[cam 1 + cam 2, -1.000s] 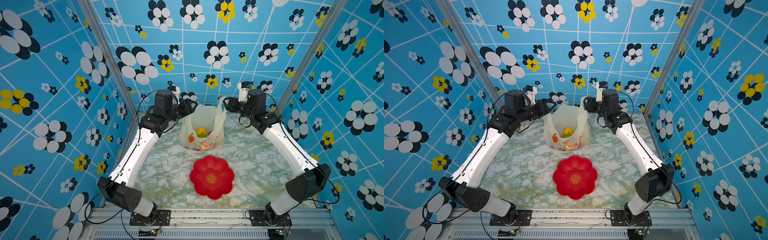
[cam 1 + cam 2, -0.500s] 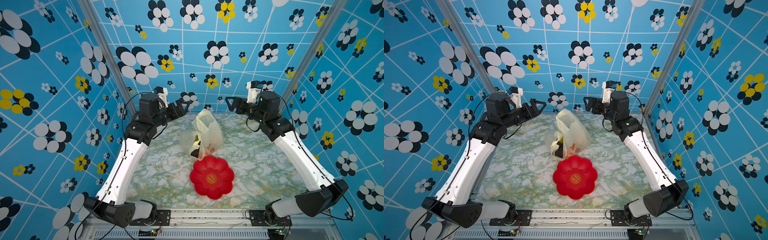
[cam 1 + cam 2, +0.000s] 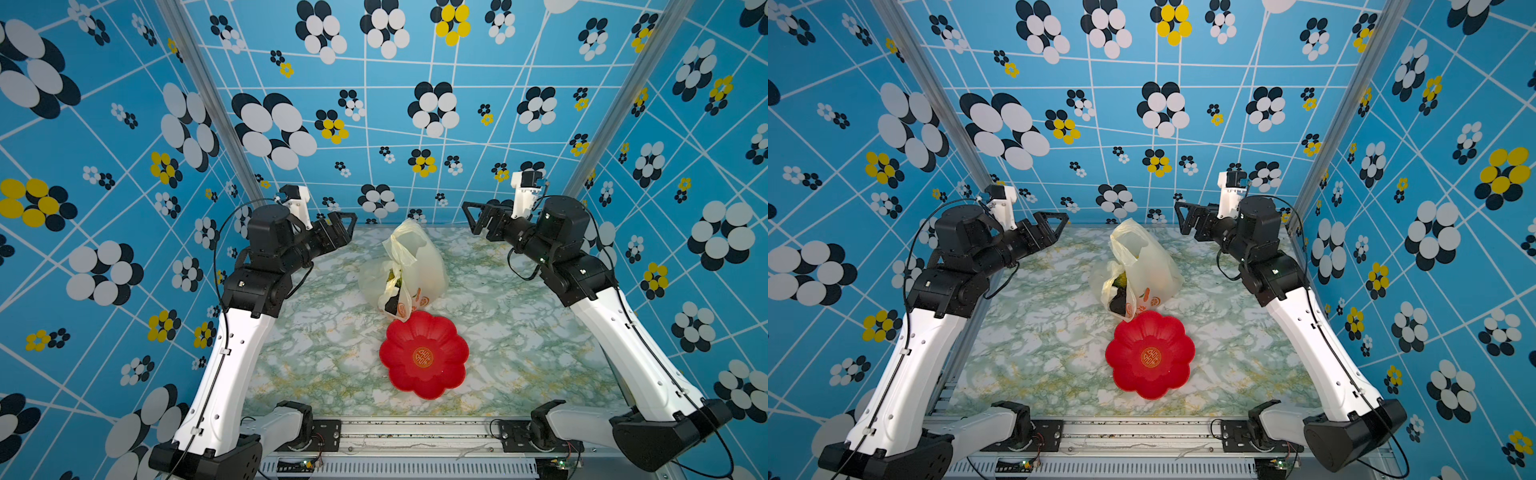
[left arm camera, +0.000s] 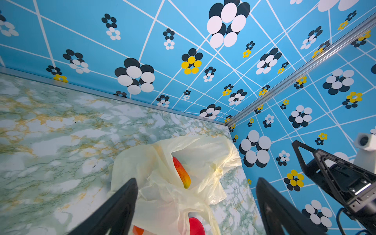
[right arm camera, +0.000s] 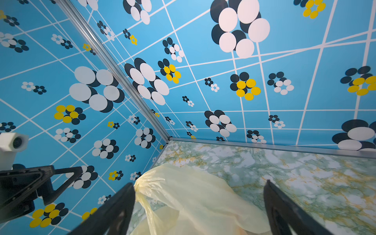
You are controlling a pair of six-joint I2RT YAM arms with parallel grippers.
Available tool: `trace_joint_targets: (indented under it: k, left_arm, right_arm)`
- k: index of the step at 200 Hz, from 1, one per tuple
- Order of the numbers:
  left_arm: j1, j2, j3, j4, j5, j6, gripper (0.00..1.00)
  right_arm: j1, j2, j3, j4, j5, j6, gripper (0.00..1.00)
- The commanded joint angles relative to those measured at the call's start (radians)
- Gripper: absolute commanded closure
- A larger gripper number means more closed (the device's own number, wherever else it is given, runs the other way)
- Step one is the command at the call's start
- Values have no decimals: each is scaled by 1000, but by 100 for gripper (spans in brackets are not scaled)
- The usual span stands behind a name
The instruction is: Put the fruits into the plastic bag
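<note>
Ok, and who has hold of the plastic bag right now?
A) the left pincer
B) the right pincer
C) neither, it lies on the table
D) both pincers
C: the left pincer and the right pincer both stand open, apart from the plastic bag, which lies slumped on the table with a mango showing inside.

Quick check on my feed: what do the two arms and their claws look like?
The left arm and right arm match: white shells on the long links, black joint housings, thin black cables looping alongside. The left claw and right claw are black, each with two open-framed triangular fingers. A white camera block sits on each wrist.
</note>
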Motion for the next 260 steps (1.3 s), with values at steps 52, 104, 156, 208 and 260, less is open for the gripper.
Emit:
trace_joint_targets:
  k: [52, 104, 156, 208, 260]
  left_arm:
    - [38, -256, -301, 147, -172, 102, 6]
    - [39, -390, -571, 408, -267, 68, 1]
    - [37, -541, -867, 706, -404, 82, 1]
    - [37, -640, -992, 717, -487, 205, 1]
    - [38, -703, -1118, 780, -573, 255, 1]
  right_arm:
    - [-5, -283, -430, 413, 147, -201, 1]
    - [-5, -376, -682, 654, 259, -215, 1]
    - [-5, -417, -794, 671, 349, -255, 1]
    - [-9, -410, -879, 689, 409, -272, 1]
    - [-54, -384, -951, 707, 429, -271, 1]
